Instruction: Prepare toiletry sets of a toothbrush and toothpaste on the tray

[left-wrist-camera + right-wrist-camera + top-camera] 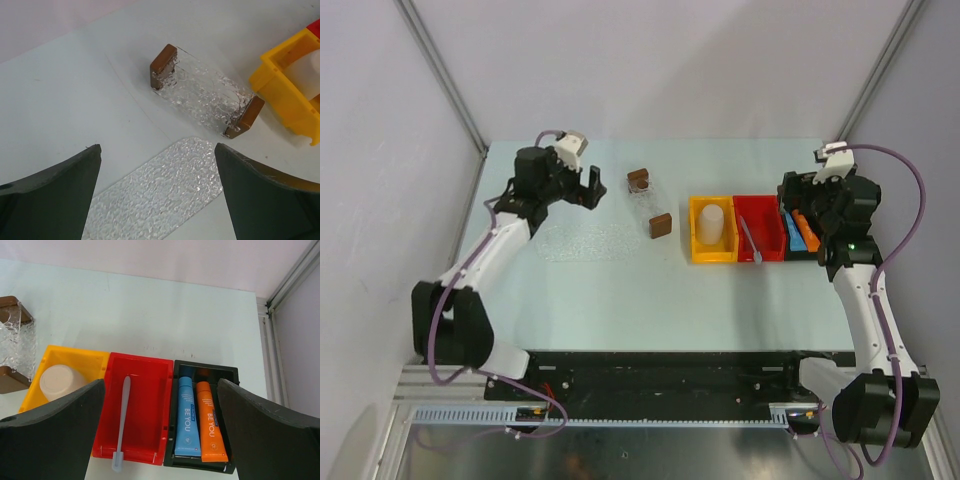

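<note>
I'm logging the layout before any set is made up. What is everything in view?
Clear plastic tray with brown wooden end blocks: one, mid-table.
Textured clear plastic sheet: one, flat beside the tray.
Yellow plastic bin: one, right of the tray.
Round beige cup: one, in the yellow bin.
Red plastic bin: one, between the yellow and black bins.
Whitish toothbrush: one, in the red bin.
Black plastic bin: one, rightmost.
Toothpaste: two, blue tube, orange tube, in the black bin.
Pale table: one.
Left claw: dark, open, above the sheet.
Right claw: dark, open, above the bins.
</note>
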`<action>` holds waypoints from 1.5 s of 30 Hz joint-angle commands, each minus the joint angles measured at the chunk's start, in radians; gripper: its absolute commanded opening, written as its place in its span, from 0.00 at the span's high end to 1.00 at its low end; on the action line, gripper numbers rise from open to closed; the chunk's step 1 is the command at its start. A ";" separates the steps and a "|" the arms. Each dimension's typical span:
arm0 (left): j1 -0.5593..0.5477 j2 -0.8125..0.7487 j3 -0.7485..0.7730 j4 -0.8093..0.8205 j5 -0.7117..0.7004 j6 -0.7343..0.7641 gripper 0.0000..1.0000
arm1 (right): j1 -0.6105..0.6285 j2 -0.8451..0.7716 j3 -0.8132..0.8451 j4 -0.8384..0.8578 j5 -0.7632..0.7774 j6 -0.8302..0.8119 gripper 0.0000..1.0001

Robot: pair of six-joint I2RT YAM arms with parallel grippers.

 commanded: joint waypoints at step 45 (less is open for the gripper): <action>-0.236 0.798 0.693 -0.275 -0.286 -0.395 0.39 | -0.074 0.008 -0.007 0.022 -0.098 -0.020 0.00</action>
